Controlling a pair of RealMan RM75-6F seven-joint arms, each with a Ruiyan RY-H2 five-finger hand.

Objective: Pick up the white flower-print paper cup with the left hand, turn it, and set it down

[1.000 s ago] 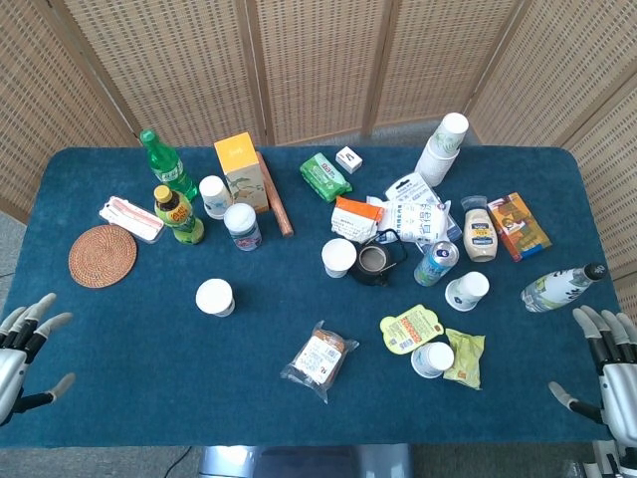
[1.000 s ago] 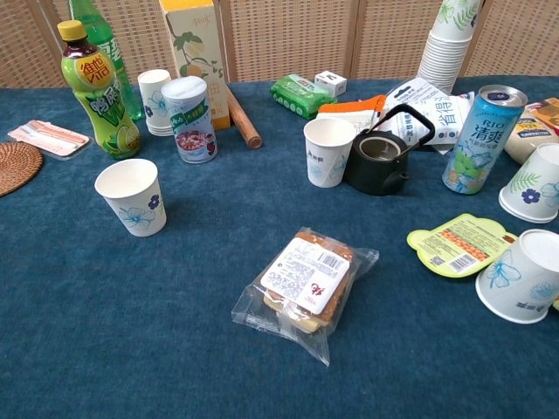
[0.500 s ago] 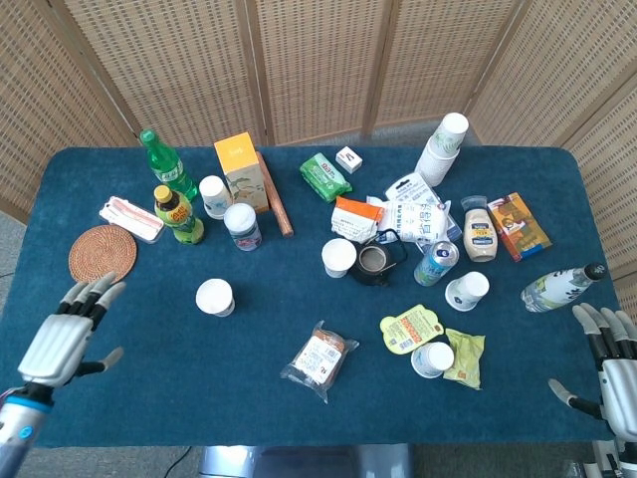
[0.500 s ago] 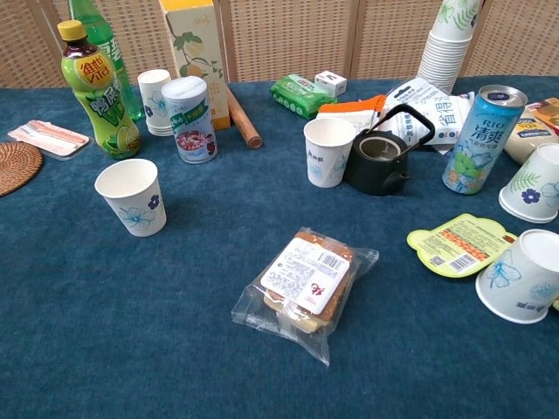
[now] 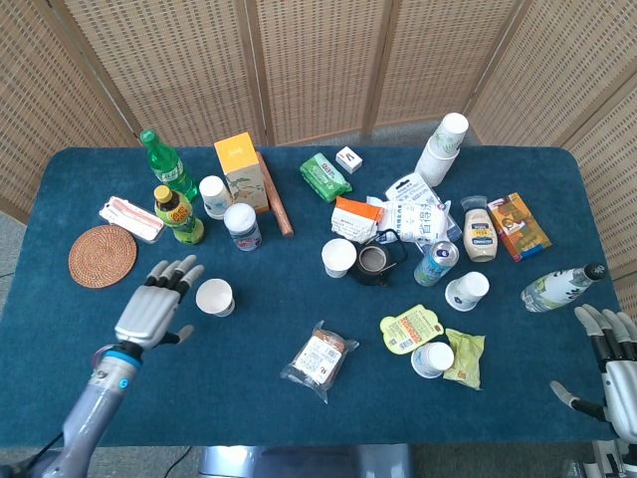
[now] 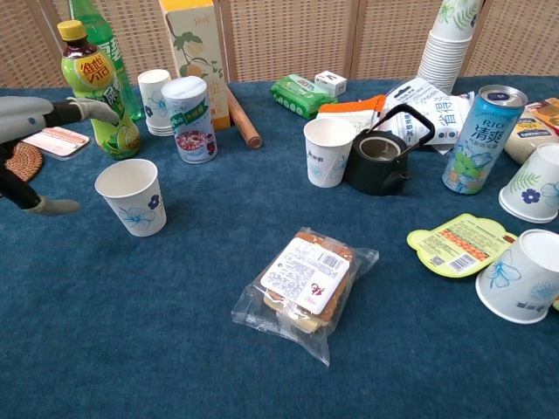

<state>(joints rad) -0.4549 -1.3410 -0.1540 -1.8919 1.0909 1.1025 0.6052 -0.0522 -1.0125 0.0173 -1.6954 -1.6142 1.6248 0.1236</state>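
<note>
Open, fingers spread – left hand (image 5: 151, 305) just beside the upright white flower-print paper cup (image 5: 215, 297), not touching; wrap mid-wall with light pressure – thin paper likely to crush

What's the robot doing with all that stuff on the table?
Its left hand, fingers spread, is beside the white flower-print paper cup, not touching it yet. The cup stands upright on the blue table among bottles, snacks and other cups. The right hand waits open at the table's far right edge.
</note>
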